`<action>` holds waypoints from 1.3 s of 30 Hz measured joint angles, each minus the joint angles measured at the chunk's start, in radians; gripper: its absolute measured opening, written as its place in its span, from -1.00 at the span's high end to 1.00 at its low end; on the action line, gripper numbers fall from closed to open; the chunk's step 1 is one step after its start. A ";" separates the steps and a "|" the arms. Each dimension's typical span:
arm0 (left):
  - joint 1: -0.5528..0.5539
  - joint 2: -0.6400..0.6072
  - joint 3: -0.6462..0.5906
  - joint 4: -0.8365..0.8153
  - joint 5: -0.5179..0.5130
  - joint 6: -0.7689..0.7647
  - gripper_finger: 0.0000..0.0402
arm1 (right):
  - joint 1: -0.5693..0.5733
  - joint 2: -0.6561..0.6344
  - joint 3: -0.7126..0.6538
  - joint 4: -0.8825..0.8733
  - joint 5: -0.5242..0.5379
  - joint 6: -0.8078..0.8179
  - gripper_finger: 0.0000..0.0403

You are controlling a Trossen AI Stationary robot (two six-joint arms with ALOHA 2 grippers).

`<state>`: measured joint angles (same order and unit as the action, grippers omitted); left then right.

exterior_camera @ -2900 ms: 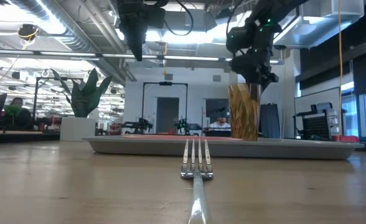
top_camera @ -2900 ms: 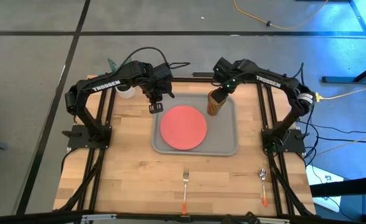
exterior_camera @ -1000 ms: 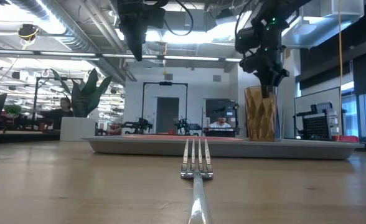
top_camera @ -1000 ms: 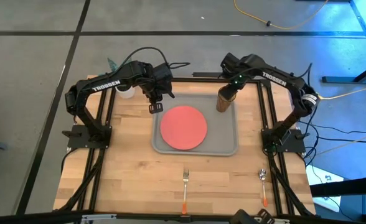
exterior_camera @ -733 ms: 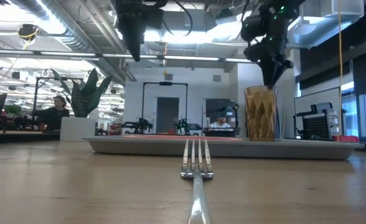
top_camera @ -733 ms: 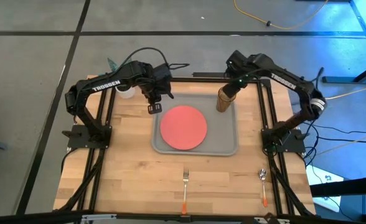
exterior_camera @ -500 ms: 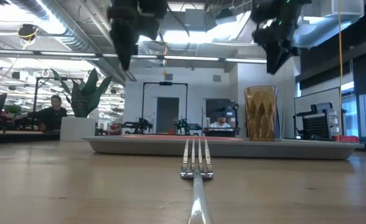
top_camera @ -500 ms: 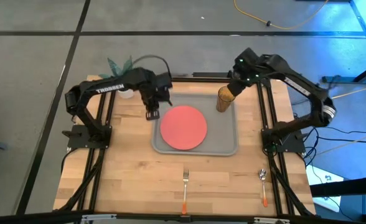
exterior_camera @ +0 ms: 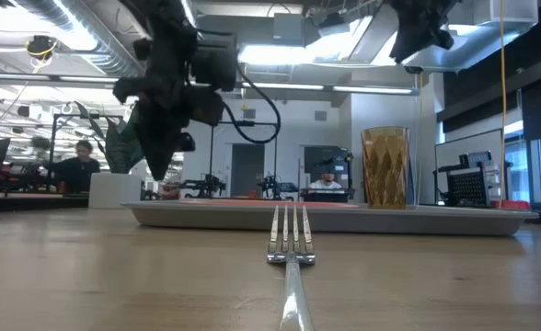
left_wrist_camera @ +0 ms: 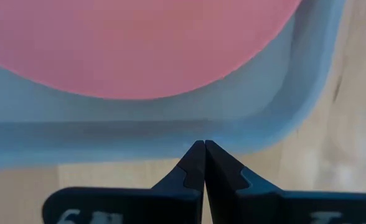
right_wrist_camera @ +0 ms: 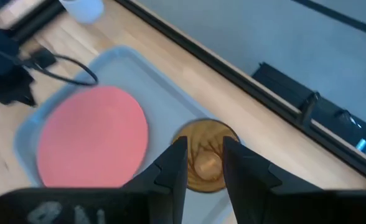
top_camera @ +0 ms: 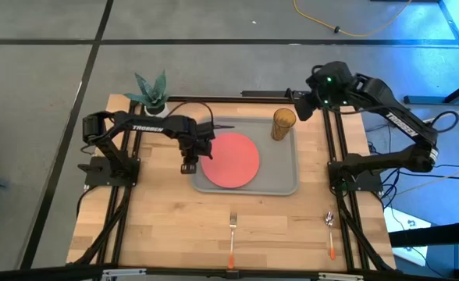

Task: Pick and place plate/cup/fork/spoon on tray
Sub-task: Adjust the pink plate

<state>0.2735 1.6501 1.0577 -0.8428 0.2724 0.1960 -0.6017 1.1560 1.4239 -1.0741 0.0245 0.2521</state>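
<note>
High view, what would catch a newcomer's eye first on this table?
The coral plate in the middle of the grey tray, with the amber cup upright at the tray's far right corner. Next, the two arms: the shut left gripper hangs at the tray's left edge, and the open right gripper sits just past the cup. The fork and spoon still lie on the bare wood near the front edge.

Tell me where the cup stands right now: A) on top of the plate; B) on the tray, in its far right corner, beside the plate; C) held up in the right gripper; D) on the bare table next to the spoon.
B: the cup stands upright on the tray, in its far right corner, apart from the plate; the right gripper is open and clear of it.
</note>
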 joint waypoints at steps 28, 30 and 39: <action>-0.051 0.085 -0.050 0.225 -0.070 0.006 1.00 | 0.020 -0.006 0.000 0.031 0.000 0.032 0.51; -0.051 0.085 -0.036 0.234 -0.070 0.025 1.00 | 0.020 -0.006 0.000 0.031 0.000 0.032 0.51; -0.030 0.097 -0.029 0.303 -0.070 0.050 1.00 | 0.020 -0.006 0.000 0.031 0.000 0.030 0.51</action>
<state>0.2436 1.7467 1.0286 -0.5400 0.2022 0.2459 -0.5816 1.1503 1.4239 -1.0431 0.0246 0.2821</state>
